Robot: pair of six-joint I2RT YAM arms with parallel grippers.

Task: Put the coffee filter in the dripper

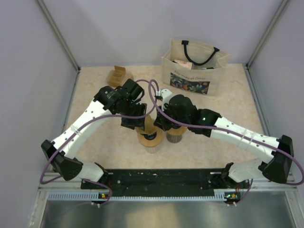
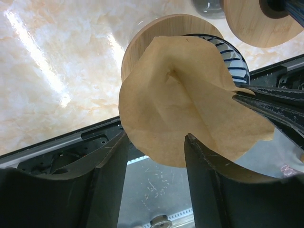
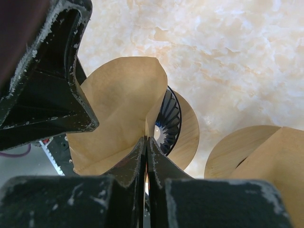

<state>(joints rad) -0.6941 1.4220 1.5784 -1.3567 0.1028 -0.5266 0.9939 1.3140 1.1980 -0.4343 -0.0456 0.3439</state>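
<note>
at the far left of the counter (image 1: 104,142) a small brown box (image 1: 117,74) sits well apart from the work and plays no part here. moving in, the left end effector (image 2: 156,140) hangs low beside the dripper with its fingers (image 2: 109,185) spread; the lower rim of the coffee filter (image 2: 190,109) dips into the gap between them, but neither finger seems to press on it, so this side looks more like a guard than a grip. the filter is a brown paper cone, opened out and creased down the middle. it lies tilted over the mouth of the dripper (image 2: 232,59), with part of it draped past the near rim and not yet seated in the ribbed funnel. the dripper stands upright in a wooden collar (image 2: 147,40), which keeps it steady while paper is pushed into it. to the right, the right end effector (image 3: 146,145) has its fingers pressed together on the filter's edge, pinching the paper so it can be steered. my guess is that the cone has to be nudged toward the centre and downward before that pinch is released, otherwise it may spring back or slide off. further right a second wooden-topped jar (image 3: 242,147) stands just beside the dripper, and a tote bag (image 1: 192,76) sits at the back.
</note>
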